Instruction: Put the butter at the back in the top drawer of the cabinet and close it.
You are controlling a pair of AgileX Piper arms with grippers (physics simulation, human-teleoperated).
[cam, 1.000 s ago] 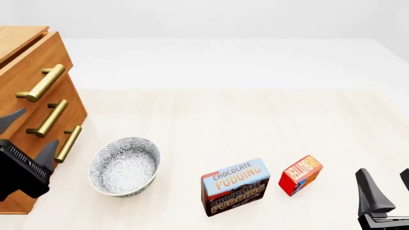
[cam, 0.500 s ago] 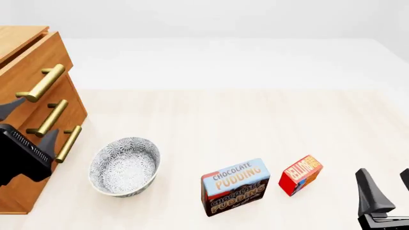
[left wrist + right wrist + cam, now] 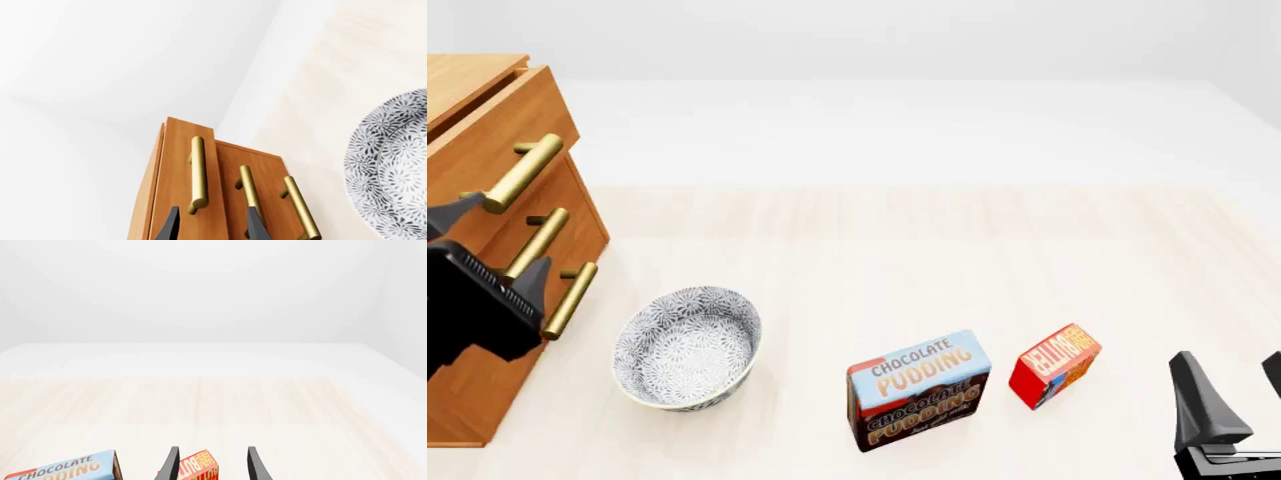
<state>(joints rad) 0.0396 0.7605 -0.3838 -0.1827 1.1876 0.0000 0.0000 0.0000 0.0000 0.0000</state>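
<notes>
Cabinet: the light-brown wooden cabinet (image 3: pixel 501 200) is set at the left edge of the pale bench (image 3: pixel 934 260); its top drawer (image 3: pixel 494 135) with the brass bar handle (image 3: pixel 518 172) appears nearly flush, though a slight gap cannot be ruled out.
Left gripper (image 3: pixel 491 245): held before the drawer fronts, jaws spread wide, nothing between them.
Right gripper (image 3: pixel 1234 390): kept low at the bench's near right corner, jaws apart and empty.
Butter: the small red box with an orange end (image 3: pixel 1054 364) is found just left of the right gripper, beside the blue-and-brown pudding box (image 3: pixel 918 390).
Bowl: the patterned grey-and-white bowl (image 3: pixel 687 347) is seen empty, near the cabinet.
Open room: the bench's middle and far side are left bare.
</notes>
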